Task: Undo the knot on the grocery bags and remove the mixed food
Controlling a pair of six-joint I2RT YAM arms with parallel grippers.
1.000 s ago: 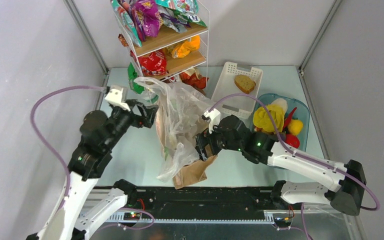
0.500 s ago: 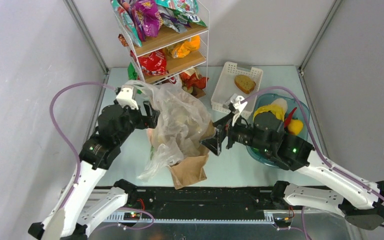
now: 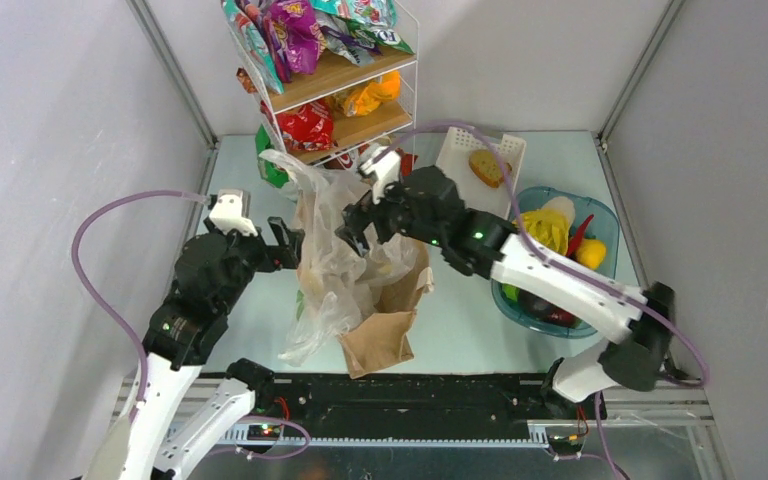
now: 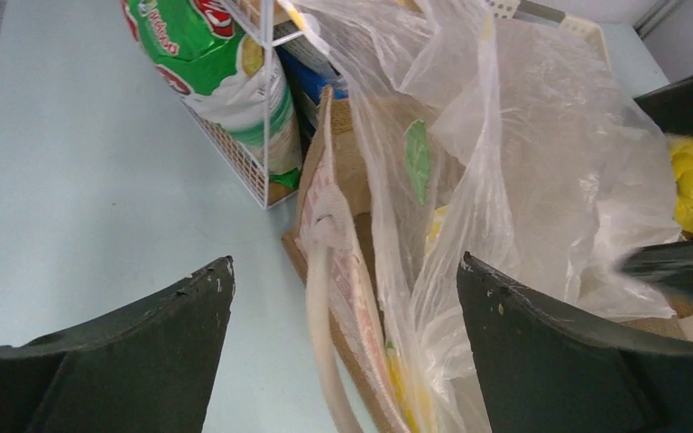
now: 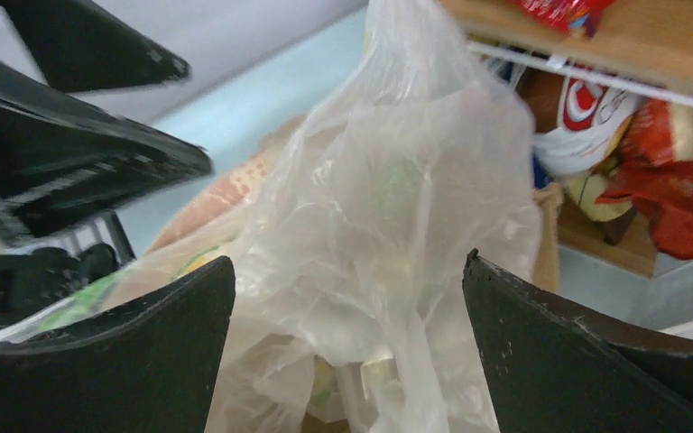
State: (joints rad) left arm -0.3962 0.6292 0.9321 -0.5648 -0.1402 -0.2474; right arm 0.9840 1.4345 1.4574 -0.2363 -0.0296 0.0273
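Right gripper (image 3: 352, 233) swung over plastic bag (image 3: 335, 275), released like left gripper (image 3: 290, 246), pale-green table (image 3: 460, 330) below.

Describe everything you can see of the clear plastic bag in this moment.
The clear plastic bag is thin, crinkled and see-through, with small green and yellow prints. It stands bunched, one loop handle raised toward the wire shelf, its lower end trailing onto the table. It drapes over the brown paper bag. The left gripper and right gripper flank it, jaws open, neither clamping it. Contents unclear.
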